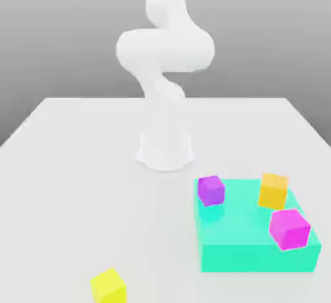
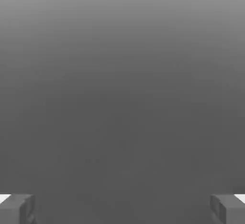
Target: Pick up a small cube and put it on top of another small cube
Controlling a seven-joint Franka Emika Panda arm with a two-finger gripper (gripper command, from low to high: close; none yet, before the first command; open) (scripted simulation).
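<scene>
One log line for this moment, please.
tool open, empty | yellow cube alone on table | stack not begun

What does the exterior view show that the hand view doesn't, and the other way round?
Exterior view: the white arm on a white table, a bright yellow cube alone near the front, and a teal block carrying a purple cube, an orange-yellow cube and a magenta cube.

Hand view: the gripper with fingertips spread wide, nothing between them, against plain grey.

Shared: only a plain grey backdrop, no object in common.
</scene>
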